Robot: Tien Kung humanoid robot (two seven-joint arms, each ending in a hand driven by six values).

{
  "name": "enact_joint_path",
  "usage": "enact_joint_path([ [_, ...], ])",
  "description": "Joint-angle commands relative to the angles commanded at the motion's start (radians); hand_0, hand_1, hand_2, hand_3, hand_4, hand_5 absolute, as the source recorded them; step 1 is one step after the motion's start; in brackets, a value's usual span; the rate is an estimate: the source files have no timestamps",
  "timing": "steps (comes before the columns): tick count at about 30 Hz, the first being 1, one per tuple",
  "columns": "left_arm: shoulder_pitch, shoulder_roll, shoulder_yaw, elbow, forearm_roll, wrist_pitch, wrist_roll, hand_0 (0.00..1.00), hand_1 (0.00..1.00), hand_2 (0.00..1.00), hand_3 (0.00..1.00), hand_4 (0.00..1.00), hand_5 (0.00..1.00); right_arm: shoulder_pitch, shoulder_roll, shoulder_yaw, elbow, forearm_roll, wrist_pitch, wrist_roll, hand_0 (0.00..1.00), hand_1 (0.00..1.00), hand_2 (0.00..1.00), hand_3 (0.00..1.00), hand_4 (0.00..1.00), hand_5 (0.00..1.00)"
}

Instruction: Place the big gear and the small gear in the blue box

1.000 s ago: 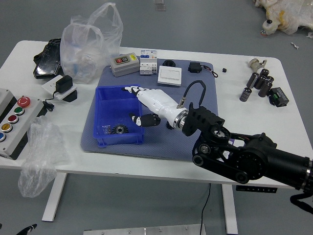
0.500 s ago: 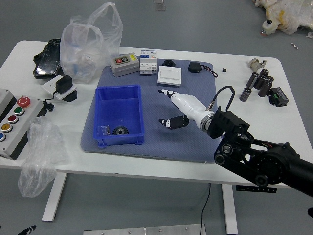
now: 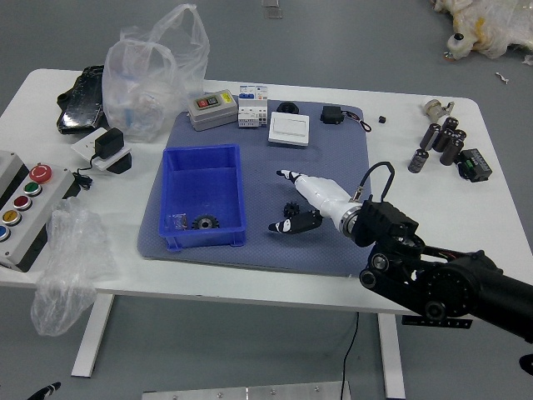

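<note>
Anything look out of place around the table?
A crumpled clear plastic bag droops over the near edge of the table at the left, so it might slip off. A small loose piece lies on the floor beyond the far right corner. I see no spill.

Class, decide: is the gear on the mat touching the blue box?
Apart: the head view shows bare mat between the gear and the blue box.

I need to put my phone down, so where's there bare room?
The mat between the right hand and the white square device; the table right of the mat, nearer than the black cylinders. Crowded: the mat's far edge, and around the loose gear.
</note>
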Motion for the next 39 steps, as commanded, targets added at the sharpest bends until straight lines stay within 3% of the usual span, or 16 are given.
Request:
enact_joint_path([
  [2,0.000,0.000,0.003,0.001,-0.004,0.000,-0.004,0.925,0.921,0.911,0.860,0.998,0.998,0.000,0.004,-0.007,-0.010,-0.002,-0.015,0.000,0.751,0.739,0.650,0.874,0.678,0.158],
  [3,0.000,0.000,0.004,0.001,-0.005,0.000,-0.005,0.923,0.918,0.911,0.857,0.998,0.998,0.000,0.005,-0.010,-0.013,-0.004,-0.024,0.001,0.703,0.619,0.448,0.685,0.441,0.002],
  [24,-0.003,0.000,0.026,0.005,-0.025,0.007,-0.031,0.918,0.909,0.904,0.854,0.998,0.998,0.002,0.005,-0.021,-0.019,-0.011,-0.039,0.001,0.692,0.610,0.411,0.690,0.384,0.002],
  [39,-0.002,-0.001,0.032,0.006,-0.024,0.014,-0.045,0.910,0.904,0.899,0.850,0.998,0.998,0.026,0.001,0.044,-0.021,-0.011,-0.110,0.040,0.694,0.606,0.414,0.691,0.386,0.002],
])
